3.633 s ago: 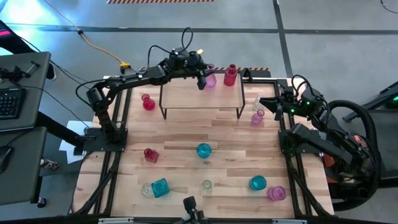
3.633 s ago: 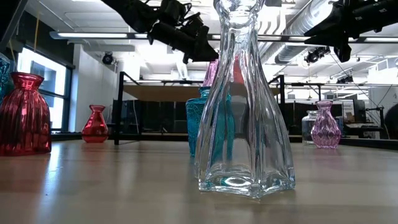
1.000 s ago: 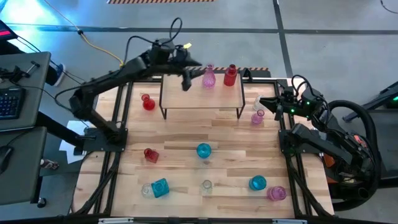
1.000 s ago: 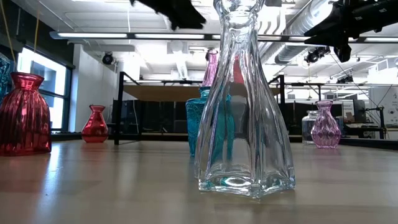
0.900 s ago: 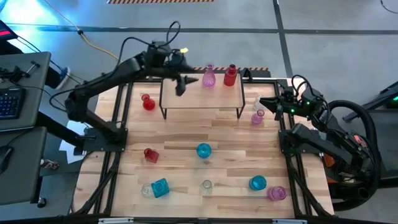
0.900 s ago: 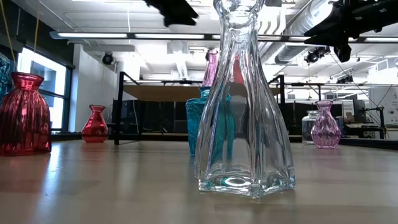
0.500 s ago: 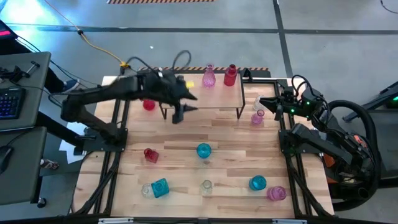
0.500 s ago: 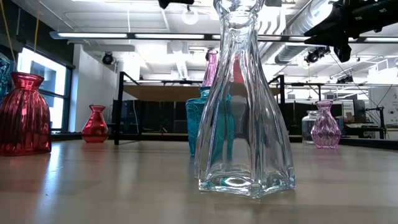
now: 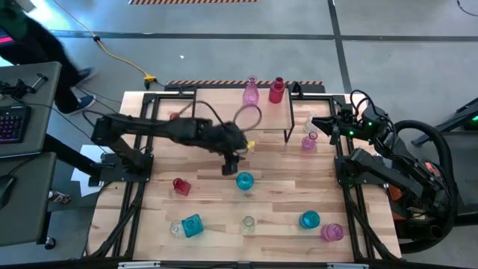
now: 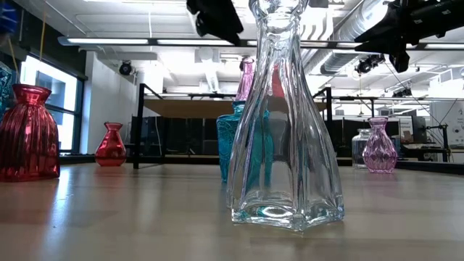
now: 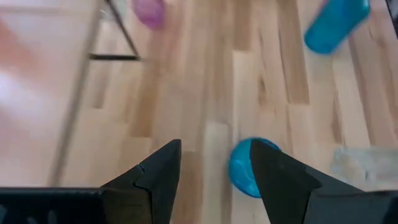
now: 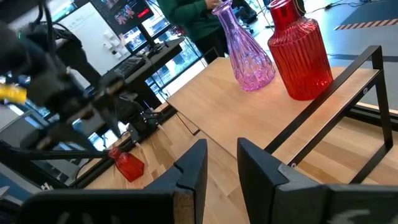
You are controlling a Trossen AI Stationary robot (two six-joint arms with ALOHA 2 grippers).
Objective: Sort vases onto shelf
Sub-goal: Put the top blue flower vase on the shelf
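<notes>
The left gripper (image 9: 231,169), jaws spread and empty, has swung off the shelf (image 9: 216,112) to hover just left of the round teal vase (image 9: 244,180) mid-table, while the right gripper (image 9: 329,125), only slightly open, waits at the right edge.

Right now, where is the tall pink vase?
In the high view the tall pink vase stands on the shelf, at its far edge, just left of the red vase.
</notes>
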